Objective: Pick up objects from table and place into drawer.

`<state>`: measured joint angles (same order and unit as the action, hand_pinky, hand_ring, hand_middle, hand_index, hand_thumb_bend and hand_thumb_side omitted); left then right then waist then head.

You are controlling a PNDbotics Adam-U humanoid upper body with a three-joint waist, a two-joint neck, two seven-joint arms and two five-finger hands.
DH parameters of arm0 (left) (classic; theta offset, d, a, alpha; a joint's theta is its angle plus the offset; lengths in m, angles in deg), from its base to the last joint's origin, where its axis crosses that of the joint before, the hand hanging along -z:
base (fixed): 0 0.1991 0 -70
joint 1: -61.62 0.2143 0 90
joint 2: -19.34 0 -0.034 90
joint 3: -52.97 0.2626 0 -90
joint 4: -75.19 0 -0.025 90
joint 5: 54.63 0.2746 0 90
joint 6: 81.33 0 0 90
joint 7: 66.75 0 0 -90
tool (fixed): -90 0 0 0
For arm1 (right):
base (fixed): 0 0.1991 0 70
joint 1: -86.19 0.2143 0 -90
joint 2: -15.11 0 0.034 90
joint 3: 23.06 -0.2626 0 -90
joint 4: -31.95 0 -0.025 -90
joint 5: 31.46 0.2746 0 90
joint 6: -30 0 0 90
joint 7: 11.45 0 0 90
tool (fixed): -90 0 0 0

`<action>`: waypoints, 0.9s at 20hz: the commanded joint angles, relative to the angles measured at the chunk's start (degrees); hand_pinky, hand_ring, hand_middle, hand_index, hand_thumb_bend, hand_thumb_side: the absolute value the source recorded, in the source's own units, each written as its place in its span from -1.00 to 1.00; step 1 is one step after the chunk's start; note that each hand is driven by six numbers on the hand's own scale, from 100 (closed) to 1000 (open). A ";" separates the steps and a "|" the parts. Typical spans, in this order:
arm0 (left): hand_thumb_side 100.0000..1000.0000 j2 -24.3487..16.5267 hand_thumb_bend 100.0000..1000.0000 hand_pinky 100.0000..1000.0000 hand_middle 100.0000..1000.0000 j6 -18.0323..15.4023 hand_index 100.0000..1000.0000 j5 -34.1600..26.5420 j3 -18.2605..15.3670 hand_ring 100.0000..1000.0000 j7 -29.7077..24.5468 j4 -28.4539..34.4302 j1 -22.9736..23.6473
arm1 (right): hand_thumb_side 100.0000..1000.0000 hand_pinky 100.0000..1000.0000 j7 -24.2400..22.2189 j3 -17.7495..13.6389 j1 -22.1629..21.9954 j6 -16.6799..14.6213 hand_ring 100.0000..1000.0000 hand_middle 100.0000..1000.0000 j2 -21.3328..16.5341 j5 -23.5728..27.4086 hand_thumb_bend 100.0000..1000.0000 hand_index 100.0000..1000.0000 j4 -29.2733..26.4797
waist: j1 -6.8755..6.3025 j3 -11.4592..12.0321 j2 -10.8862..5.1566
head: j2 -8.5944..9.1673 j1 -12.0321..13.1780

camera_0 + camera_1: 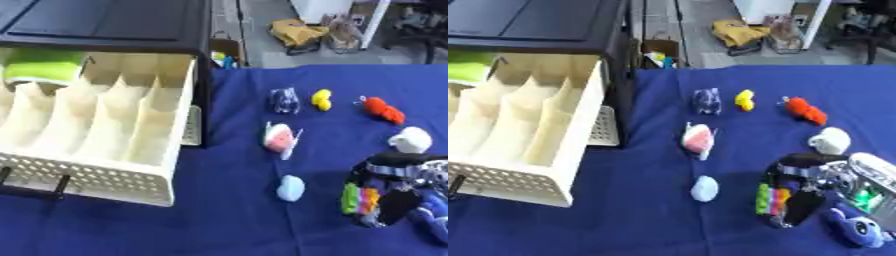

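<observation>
My right hand (802, 172) is low over the blue table at the right front, black with silver parts. Its fingers curl round a rainbow-striped toy (770, 199) that sits on the cloth. The cream drawer (131, 187) stands pulled out at the left, split by dividers, with a green thing (44, 67) in its back left compartment. Loose on the cloth lie a light blue piece (290, 188), a pink and white toy (280, 137), a dark blue and white toy (283, 100), a yellow toy (322, 99), an orange-red toy (383, 110) and a white one (411, 140). My left hand shows nowhere.
A blue plush toy (855, 227) lies right beside my hand at the front right corner. The black cabinet (114, 25) tops the drawer at the back left. Beyond the table's far edge are floor and clutter, among it a yellow bag (297, 32).
</observation>
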<state>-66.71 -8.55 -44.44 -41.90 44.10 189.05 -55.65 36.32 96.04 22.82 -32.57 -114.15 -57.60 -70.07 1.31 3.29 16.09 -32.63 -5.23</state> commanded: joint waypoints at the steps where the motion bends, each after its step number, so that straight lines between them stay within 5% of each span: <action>1: 1.00 -0.39 -0.92 -0.44 -0.01 -0.03 0.44 0.00 0.02 -0.11 -0.27 0.73 -0.92 | -0.43 0.31 -9.73 -1.04 0.37 9.47 0.71 0.20 -1.17 -0.37 -0.18 0.56 0.13 | -0.12 0.16 -0.82 | 0.57 -0.23; 18: 1.00 -0.27 -0.93 -0.45 -0.01 0.11 0.43 0.18 0.16 -0.12 -1.02 0.73 -0.90 | -0.32 0.15 -7.44 -1.89 0.42 9.96 0.54 -0.11 -0.81 0.55 -0.58 0.20 0.26 | -0.13 -0.09 -0.56 | 0.80 -0.91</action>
<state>-66.28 -8.39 -44.43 -41.77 43.37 189.05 -55.66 37.32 95.15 22.83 -31.57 -113.64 -57.38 -69.72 1.17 3.23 16.43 -32.59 -5.92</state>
